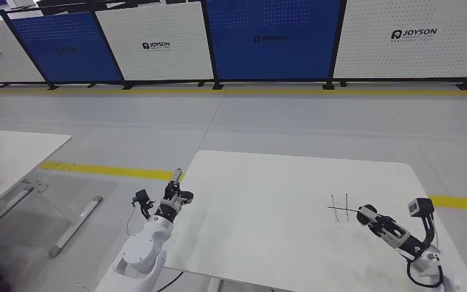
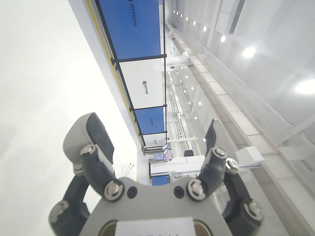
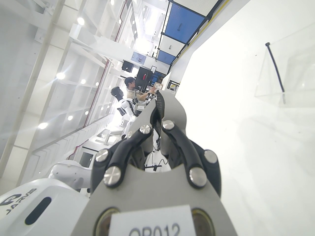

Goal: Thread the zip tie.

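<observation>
Threading apparently not started. Zip ties (image 1: 333, 202) upright on counter (image 1: 277, 219). Left gripper (image 2: 155, 126) fingers apart, empty, well apart from ties. Right gripper (image 3: 158, 99) fingers together, just beside ties.

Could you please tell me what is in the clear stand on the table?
A black zip tie stands in the clear stand, head up. Its foot blurs inside the base, so how it is held cannot be seen.

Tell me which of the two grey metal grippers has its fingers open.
The left gripper, at the white table's left edge: its black-padded fingers stand wide apart, while the right gripper's are pressed together.
</observation>
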{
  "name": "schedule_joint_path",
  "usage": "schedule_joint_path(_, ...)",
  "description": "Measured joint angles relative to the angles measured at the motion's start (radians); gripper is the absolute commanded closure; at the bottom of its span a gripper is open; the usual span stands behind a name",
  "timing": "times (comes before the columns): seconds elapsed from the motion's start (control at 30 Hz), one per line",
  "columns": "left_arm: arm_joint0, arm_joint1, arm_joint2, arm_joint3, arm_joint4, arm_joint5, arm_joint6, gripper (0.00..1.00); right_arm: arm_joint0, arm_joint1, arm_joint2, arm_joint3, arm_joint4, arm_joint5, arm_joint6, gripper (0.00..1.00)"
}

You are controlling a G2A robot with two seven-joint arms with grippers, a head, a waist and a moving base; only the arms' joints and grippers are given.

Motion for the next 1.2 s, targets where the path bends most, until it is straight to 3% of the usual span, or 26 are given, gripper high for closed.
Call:
schedule_joint_path(0.13,0.0,0.0,0.0,0.0,0.0,0.0,0.0,0.0,-0.017,-0.006,-0.006,-0.033,-0.025,0.001,-0.076,1.0)
schedule_joint_path(0.3,0.0,0.0,0.0,0.0,0.0,0.0,0.0,0.0,-0.085,-0.017,0.009,-0.142,-0.054,0.0,-0.2,1.0)
schedule_joint_path(0.5,0.0,0.0,0.0,0.0,0.0,0.0,0.0,0.0,-0.138,-0.037,-0.042,-0.225,-0.236,0.0,-0.38,1.0)
schedule_joint_path(0.63,0.0,0.0,0.0,0.0,0.0,0.0,0.0,0.0,-0.113,-0.044,-0.068,-0.195,-0.259,0.0,-0.392,1.0)
schedule_joint_path(1.0,-0.003,0.0,0.002,-0.001,-0.001,-0.001,-0.004,0.0,-0.112,-0.044,-0.067,-0.194,-0.257,0.0,-0.392,1.0)
schedule_joint_path(1.07,-0.007,-0.001,0.004,-0.009,0.003,-0.004,-0.022,0.0,-0.112,-0.044,-0.067,-0.194,-0.257,0.0,-0.392,1.0)
schedule_joint_path(1.2,0.012,0.003,0.018,-0.062,0.069,-0.039,-0.112,0.0,-0.112,-0.044,-0.067,-0.194,-0.257,0.0,-0.392,1.0)
